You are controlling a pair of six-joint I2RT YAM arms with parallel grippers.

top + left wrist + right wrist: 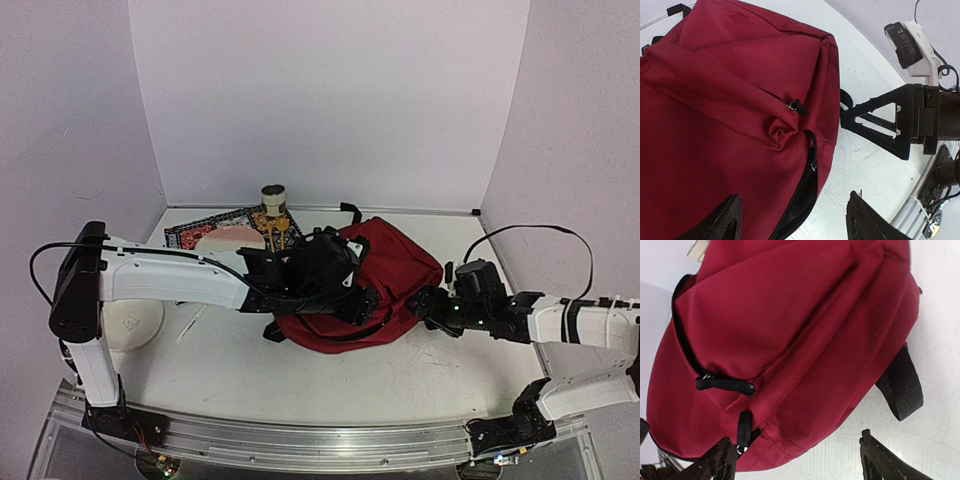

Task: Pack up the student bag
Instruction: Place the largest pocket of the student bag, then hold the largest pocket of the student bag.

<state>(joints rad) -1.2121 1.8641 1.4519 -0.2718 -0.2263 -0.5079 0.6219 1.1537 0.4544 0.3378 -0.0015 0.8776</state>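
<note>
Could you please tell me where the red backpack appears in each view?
Top external: red backpack at centre, slightly right.
Left wrist: fills the left and centre.
Right wrist: fills the upper left and centre.
Shared landmark: the white table beneath it.

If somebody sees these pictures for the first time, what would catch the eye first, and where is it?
The dark-red student bag dominates, lying in the middle of the table. Both arms reach in to it: the left gripper at its near edge and the right gripper at its right side, each with jaws apart. Behind the bag, to the left, stand a cup and a patterned mat.
</note>
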